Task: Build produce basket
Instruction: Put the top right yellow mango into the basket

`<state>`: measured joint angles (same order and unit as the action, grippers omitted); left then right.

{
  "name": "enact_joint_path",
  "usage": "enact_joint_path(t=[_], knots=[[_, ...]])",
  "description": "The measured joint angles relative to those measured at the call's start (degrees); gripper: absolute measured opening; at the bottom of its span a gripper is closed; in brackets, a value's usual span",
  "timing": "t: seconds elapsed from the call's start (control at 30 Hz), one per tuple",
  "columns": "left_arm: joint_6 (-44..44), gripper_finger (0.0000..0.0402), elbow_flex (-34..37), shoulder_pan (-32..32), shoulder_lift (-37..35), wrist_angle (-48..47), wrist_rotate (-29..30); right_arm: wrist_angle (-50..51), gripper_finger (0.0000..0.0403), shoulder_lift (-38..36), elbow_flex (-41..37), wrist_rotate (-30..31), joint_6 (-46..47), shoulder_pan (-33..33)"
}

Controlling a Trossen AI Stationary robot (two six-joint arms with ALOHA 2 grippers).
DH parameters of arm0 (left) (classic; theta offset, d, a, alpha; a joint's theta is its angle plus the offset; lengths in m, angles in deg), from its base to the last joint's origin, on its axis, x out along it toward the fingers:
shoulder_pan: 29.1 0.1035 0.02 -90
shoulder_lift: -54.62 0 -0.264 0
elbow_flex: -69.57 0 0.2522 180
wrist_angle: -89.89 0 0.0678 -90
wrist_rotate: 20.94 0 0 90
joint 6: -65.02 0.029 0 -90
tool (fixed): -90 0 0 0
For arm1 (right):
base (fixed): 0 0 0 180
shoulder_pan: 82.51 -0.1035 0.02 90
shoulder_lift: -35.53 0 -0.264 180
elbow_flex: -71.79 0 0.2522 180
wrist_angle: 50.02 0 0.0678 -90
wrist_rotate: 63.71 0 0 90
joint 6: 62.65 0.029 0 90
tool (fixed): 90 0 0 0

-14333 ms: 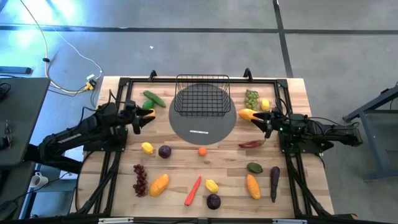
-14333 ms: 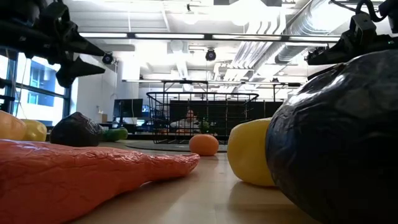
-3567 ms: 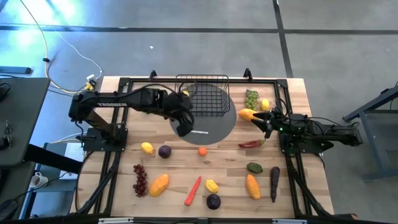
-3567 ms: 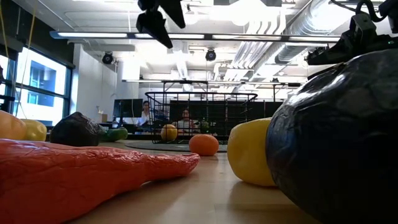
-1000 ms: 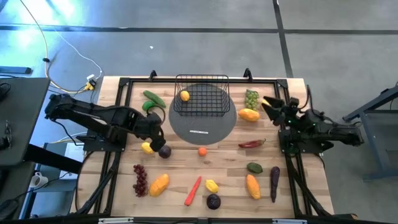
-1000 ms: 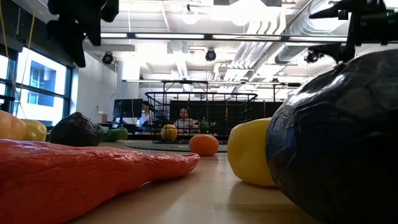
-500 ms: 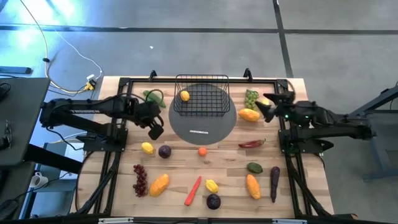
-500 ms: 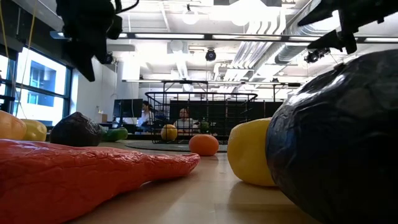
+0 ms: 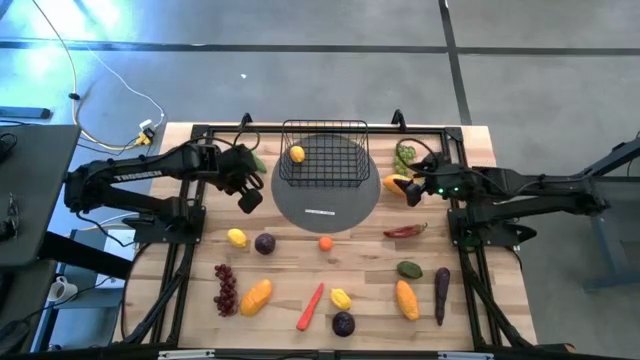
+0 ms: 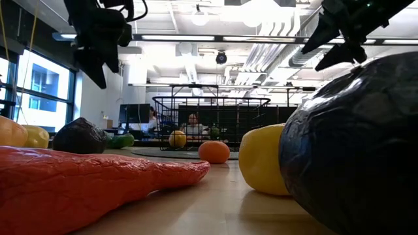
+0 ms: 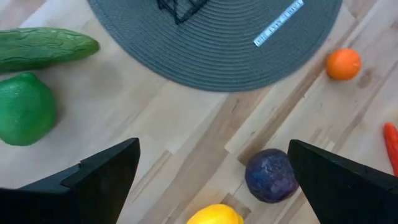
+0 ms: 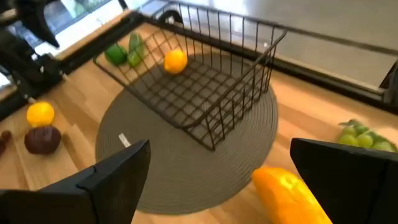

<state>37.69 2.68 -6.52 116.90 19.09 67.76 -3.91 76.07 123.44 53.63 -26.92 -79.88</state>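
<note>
The black wire basket [image 9: 323, 150] stands on the far part of the round grey mat [image 9: 325, 205] and holds one yellow-orange fruit [image 9: 296, 154]. The rest of the produce lies loose on the table. My left gripper [image 9: 248, 195] hangs open above the wood just left of the mat, over a plum [image 11: 269, 175] and a lemon [image 11: 213, 214], with a cucumber [image 11: 43, 46] and a green fruit [image 11: 25, 109] nearby. My right gripper [image 9: 410, 188] stands open above the mat's right edge, over an orange mango [image 12: 289, 193], near green grapes [image 12: 367, 137].
A small orange [image 9: 325, 242] and a red chili [image 9: 404, 231] lie near the mat. Toward the near edge lie red grapes [image 9: 226, 288], two mangoes [image 9: 257, 295], a carrot [image 9: 310, 306], a plum [image 9: 343, 323] and an eggplant [image 9: 441, 294]. Black frame rails run along both sides.
My left gripper has turned at the wrist but barely shifted, ending beside the mat's left rim. My right gripper has risen a little, staying near the mango and grapes. Both have stayed open. The yellow-orange fruit has gone into the basket.
</note>
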Motion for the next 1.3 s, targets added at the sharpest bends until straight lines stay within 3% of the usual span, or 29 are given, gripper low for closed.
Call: enact_joint_path(t=[0.3, 0.83, 1.1, 1.3], knots=[[3.08, 0.0397, -0.04, 1.08, 0.02, 0.00, 0.02, 5.28, 0.0369, 5.55, 0.00, -1.88, -0.03, 0.00], [3.56, 0.0397, -0.04, 1.08, 0.04, -0.02, 0.46, 8.79, 0.0369, 19.85, 0.00, 0.93, -20.97, 0.00], [3.56, 0.0397, -0.04, 1.05, 0.04, -0.02, 0.46, 8.71, 0.0369, 27.51, 0.00, 1.84, -19.38, 0.00], [3.56, 0.0397, -0.04, 1.05, 0.04, -0.04, 0.46, 8.49, 0.0369, 32.68, 0.00, 6.27, -17.24, 0.02]])
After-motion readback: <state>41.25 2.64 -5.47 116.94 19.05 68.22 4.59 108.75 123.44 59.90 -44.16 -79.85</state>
